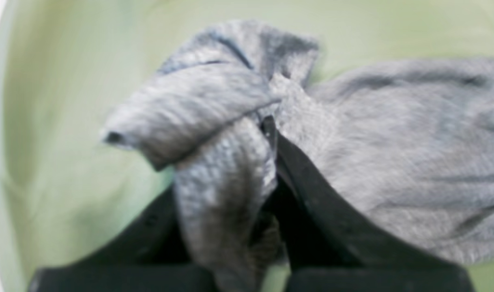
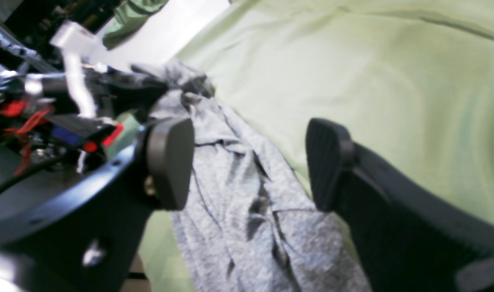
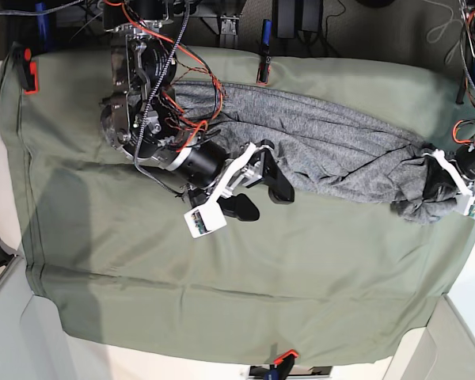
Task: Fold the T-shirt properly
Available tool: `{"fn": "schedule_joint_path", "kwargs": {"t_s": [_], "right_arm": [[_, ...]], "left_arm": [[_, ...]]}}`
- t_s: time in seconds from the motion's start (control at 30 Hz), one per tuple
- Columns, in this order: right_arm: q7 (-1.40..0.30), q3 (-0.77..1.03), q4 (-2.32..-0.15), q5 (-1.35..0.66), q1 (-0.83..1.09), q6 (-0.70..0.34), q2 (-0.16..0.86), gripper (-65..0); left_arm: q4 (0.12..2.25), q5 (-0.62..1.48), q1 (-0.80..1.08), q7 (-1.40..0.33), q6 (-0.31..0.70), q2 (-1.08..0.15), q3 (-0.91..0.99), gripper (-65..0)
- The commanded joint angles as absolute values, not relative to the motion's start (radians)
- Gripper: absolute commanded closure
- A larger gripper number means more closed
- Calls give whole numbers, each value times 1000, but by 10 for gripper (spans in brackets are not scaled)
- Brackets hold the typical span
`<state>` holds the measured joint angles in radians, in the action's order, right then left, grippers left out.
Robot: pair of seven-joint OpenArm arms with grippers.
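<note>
The T-shirt (image 3: 332, 162), a large heather-grey knit garment, lies bunched in a long crumpled band across the far half of the counter (image 3: 245, 293), which is draped in a plain olive-green cloth. The band runs from near the far edge toward the right edge of the base view. Its sleeves, collar and hem cannot be made out in the folds.

The left pincer (image 1: 267, 134) is clamped on a wad of the grey knit at the band's right-edge end; its black fingers (image 1: 320, 190) are largely buried in fabric, and the wrist view is blurred. The right pincer (image 2: 249, 162) stands with its jaws wide apart, one pad on either side of the band and above it, gripping nothing. The right arm's body hides the shirt's other end in the base view.
</note>
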<state>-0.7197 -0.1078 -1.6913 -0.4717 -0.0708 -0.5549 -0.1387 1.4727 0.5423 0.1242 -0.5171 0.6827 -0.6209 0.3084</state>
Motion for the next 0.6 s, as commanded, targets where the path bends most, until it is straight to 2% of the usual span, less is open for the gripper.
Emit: {"fn": "schedule_joint_path", "kwargs": {"t_s": [0.0, 0.1, 0.2, 0.27, 0.4, 0.53, 0.57], "right_arm": [[-692, -109, -1711, -489, -89, -564, -147, -424], [-692, -109, -1711, -487, -89, -564, -147, -424], [-692, -109, -1713, -490, -89, -561, -147, -424], [-695, -107, -1727, -489, -88, -561, -146, -424], [-716, -84, -1793, -490, -88, -560, -112, -424], [-721, -46, -1868, -490, -85, -553, -65, -424], [-731, -37, -1882, -493, -83, -552, -57, -424]], "left_arm": [[1574, 564, 149, -490, 698, -629, 300, 0], [1812, 563, 243, -494, 660, -595, 234, 0], [1932, 503, 268, -494, 579, -554, 108, 0], [1923, 399, 259, -489, 546, -521, 23, 0], [1820, 302, 215, -490, 542, -458, -110, 0], [1714, 233, 168, -490, 542, -438, -209, -341], [1704, 222, 167, -490, 542, -438, -223, -386]]}}
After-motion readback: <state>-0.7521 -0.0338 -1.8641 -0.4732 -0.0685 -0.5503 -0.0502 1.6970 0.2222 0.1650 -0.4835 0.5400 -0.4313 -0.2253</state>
